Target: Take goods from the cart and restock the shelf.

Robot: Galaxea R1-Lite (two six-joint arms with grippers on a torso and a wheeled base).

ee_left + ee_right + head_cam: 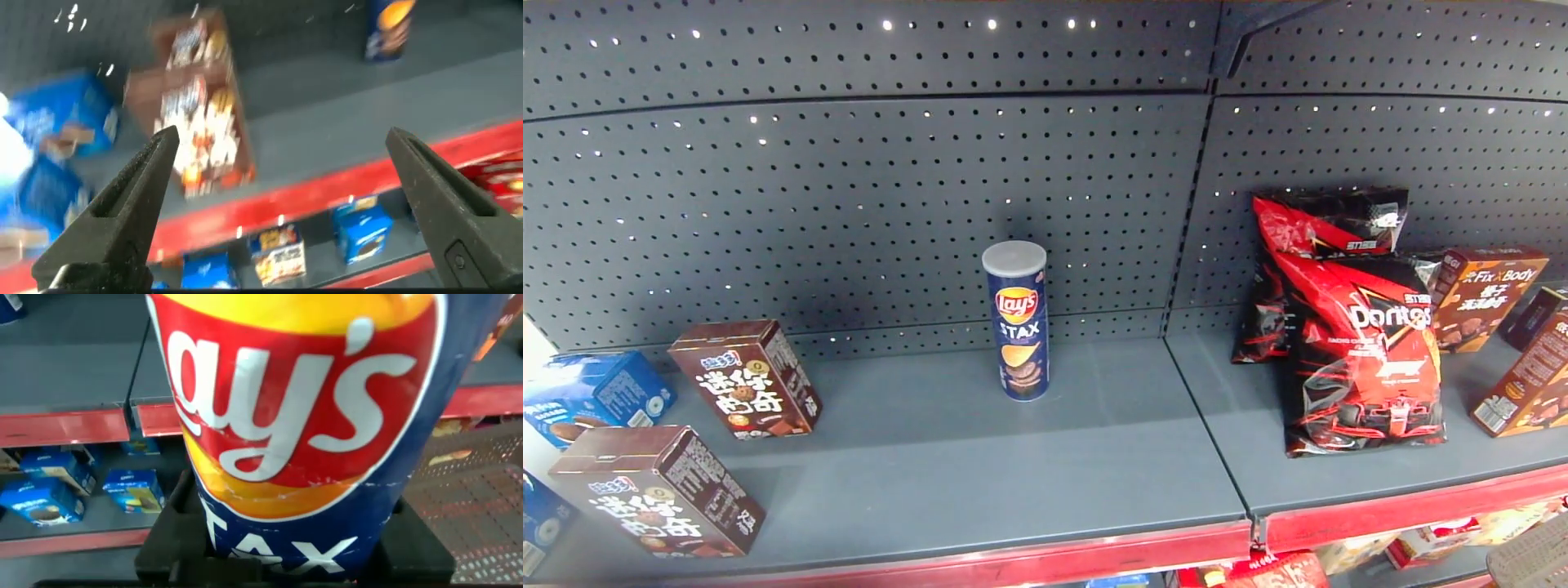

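Note:
A dark blue chips can (302, 433) with a red and yellow label stands close before the right wrist camera, and my right gripper (286, 551) is shut on its lower part, black fingers on either side. Behind it lie the grey shelf (73, 367) and its red front edge. A matching chips can (1018, 322) stands upright mid-shelf against the pegboard in the head view. My left gripper (282, 139) is open and holds nothing, out in front of the shelf's red edge (327, 192), facing the brown boxes (204, 122).
Two brown biscuit boxes (747, 377) and two blue boxes (592, 396) stand on the left of the shelf (980, 457). Red chip bags (1364, 359) and orange-brown boxes (1486, 298) fill the right. Bare shelf lies around the can. The cart's mesh (474, 498) is below right.

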